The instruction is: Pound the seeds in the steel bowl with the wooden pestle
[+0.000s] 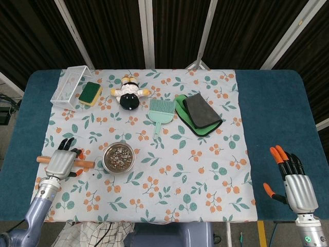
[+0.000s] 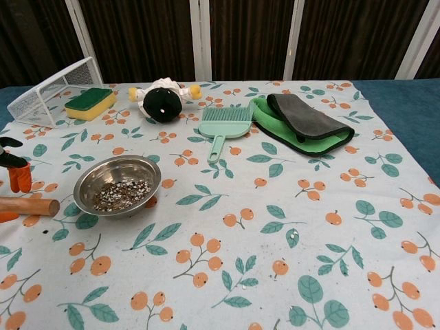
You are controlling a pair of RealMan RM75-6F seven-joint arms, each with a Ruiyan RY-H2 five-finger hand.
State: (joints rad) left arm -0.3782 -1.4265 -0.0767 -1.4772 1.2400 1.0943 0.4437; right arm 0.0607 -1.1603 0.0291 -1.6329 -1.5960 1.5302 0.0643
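The steel bowl (image 1: 119,157) (image 2: 118,184) holds a layer of seeds (image 2: 122,194) and stands at the front left of the patterned cloth. Left of it lies the wooden pestle (image 1: 86,164) (image 2: 29,206), flat, its end close to the bowl. My left hand (image 1: 64,163) is over the middle of the pestle with its fingers (image 2: 16,170) and thumb to either side of it; whether it touches the wood I cannot tell. My right hand (image 1: 294,180) stays far to the right over the blue table, fingers apart and empty.
Along the back stand a tipped wire basket (image 1: 69,85), a yellow-green sponge (image 1: 90,93), a plush toy (image 1: 129,94), a green hand brush (image 1: 160,113) and folded green and grey cloths (image 1: 199,113). Blue table (image 1: 277,118) borders the cloth.
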